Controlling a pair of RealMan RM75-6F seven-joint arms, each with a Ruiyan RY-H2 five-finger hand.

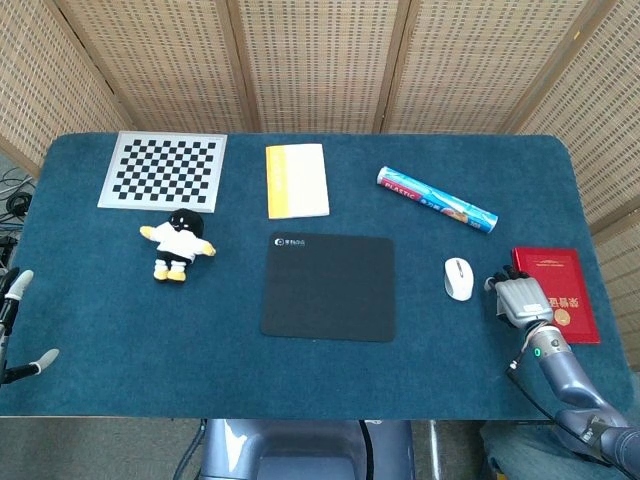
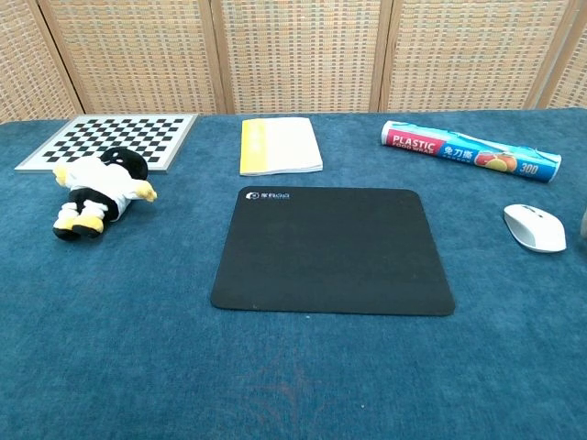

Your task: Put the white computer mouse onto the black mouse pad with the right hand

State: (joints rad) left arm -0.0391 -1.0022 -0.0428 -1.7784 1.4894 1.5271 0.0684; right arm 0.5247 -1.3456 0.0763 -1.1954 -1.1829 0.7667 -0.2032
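- Mouse (image 1: 458, 278) sits on the table (image 1: 440, 370), right of the pad (image 1: 328, 287), well apart from it, not yet touched.
- Right hand (image 1: 518, 299) just right of the mouse, low over the table, partly over the left edge of a red booklet (image 1: 560, 290). Back of hand faces the camera, fingers curled down toward the cloth, nothing in them; how far apart the fingers are, can't tell.
- Chest view: mouse (image 2: 534, 227) at far right, hand barely at the frame edge, no use for grip check.
- Left hand (image 1: 15, 330) at the near left edge, only fingertips seen, spread, holding nothing.
- Step in hand: reach and grasp. Judgement: close the small gap leftward, settle over the mouse hump, thumb on one side, fingers on the other, squeeze on the flanks, not the top.
- Mouse is smooth and low, likely to slide on cloth if pushed sideways; come down from above.
- Then lift, carry left, set down mid-pad.
- Plastic roll (image 1: 437, 200) lies farther back, out of the path.
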